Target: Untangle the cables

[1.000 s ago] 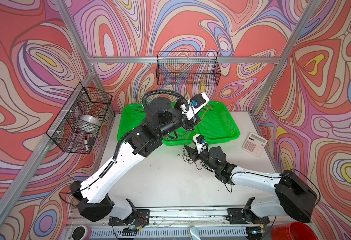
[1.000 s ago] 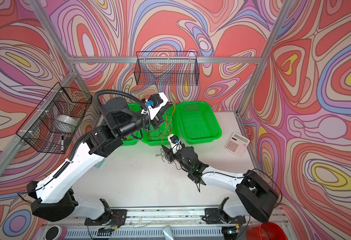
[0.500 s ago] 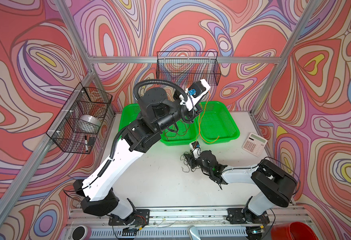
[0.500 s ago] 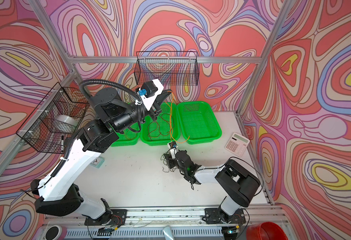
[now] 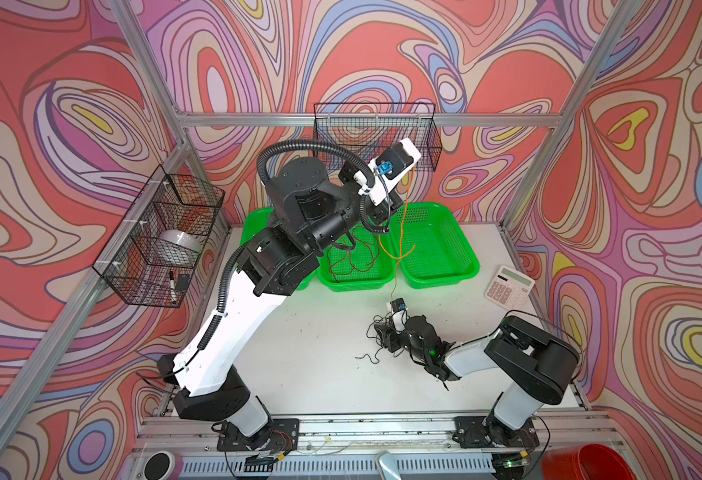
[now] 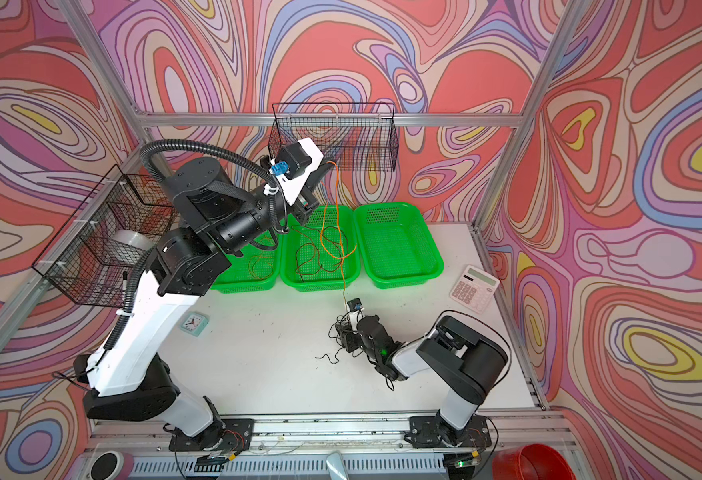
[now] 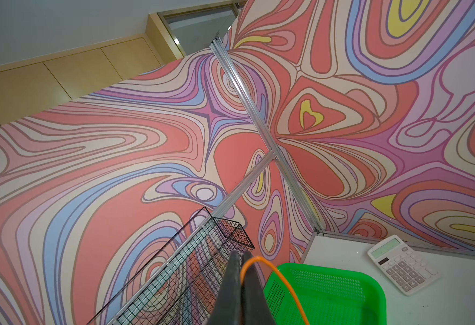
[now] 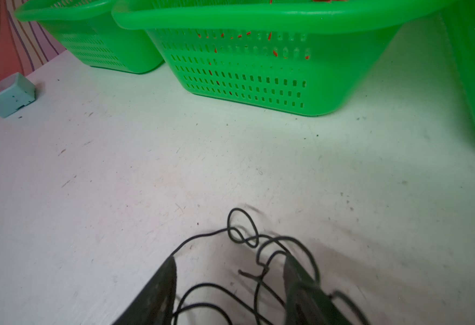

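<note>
Separating step: left hand pinches orange cable, high above middle basket. Right hand is spread around black cable on counter, in front of that basket. Next, probably: lower orange in.

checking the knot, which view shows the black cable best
The right wrist view: the black cable lies looped, close up, between the right gripper's open jaws. In both top views it is a small tangle partly hidden by that gripper. The left wrist view misses it.
</note>
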Controlling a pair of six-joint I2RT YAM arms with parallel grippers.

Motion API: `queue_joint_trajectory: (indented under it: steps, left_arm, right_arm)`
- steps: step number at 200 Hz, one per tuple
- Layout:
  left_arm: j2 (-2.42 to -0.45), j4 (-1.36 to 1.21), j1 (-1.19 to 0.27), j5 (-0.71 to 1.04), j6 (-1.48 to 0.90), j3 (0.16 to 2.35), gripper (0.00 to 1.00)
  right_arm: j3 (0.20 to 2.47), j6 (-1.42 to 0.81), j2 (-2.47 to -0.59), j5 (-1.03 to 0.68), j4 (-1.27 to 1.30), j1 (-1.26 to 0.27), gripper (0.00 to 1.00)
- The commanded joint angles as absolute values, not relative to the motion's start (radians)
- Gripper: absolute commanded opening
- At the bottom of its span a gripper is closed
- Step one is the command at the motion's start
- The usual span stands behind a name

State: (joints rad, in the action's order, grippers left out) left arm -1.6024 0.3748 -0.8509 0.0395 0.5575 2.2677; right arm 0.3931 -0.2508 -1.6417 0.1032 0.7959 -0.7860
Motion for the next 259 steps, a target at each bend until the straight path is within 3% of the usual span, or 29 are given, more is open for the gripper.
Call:
queue_joint_trajectory:
  steps: [1, 23, 41, 98, 181, 207, 259]
  left_arm:
    - [-1.584, 0.385, -0.833, 0.019, 0.583, 2.251, 0.0]
    - [-1.572, 0.382, -0.825, 0.018, 0.574, 2.218, 0.0]
    - [-1.564, 0.371, -0.822, 0.023, 0.573, 2.191, 0.0]
    - [-1.542, 0.353, -0.818, 0.024, 0.56, 2.146, 0.0]
    - [-1.489, 0.347, -0.819, 0.001, 0.552, 2.065, 0.0]
    - [-1.432, 0.316, -0.807, -0.004, 0.51, 1.949, 0.0]
    - [-1.264, 0.218, -0.744, -0.043, 0.379, 1.603, 0.0]
  right_arm:
    - [0.33, -0.228, -1.508, 0.051, 0.903, -0.784, 0.68]
    - [0.339, -0.202, -1.346, -0.008, 0.765, -0.784, 0.79]
    - [0.339, -0.179, -1.246, -0.006, 0.689, -0.785, 0.83]
    - [0.39, -0.05, -1.045, 0.021, 0.451, -0.785, 0.83]
    - [0.45, -0.028, -1.009, 0.142, 0.403, -0.776, 0.8]
    - [0.427, -0.051, -0.998, 0.175, 0.417, -0.765, 0.75]
    - [0.439, -0.052, -0.939, 0.356, 0.3, -0.748, 0.51]
